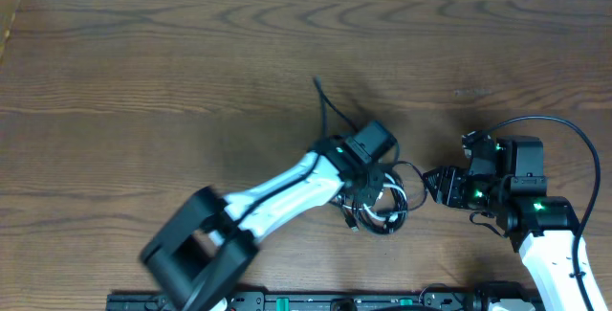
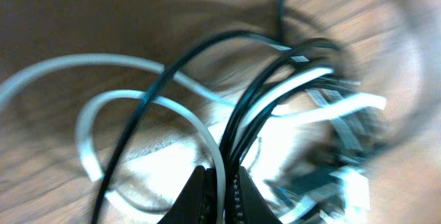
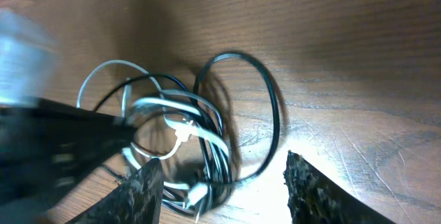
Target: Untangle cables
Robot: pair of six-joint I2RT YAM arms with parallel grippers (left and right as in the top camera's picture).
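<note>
Cables (image 1: 387, 211) bunched mid-table (image 1: 143, 62) under the left gripper (image 2: 219, 182)
White and black strands lay looped over one another in a small tangle; the left gripper reached down at a slant, clenched on a white strand, and the right gripper (image 3: 222, 172) hovered just beside, jaws apart

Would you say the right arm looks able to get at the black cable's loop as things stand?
Probably yes: the black cable's loop lies on bare table just ahead of the open right pincer, and the left pincer, shut on the white cable, sits beyond it.
</note>
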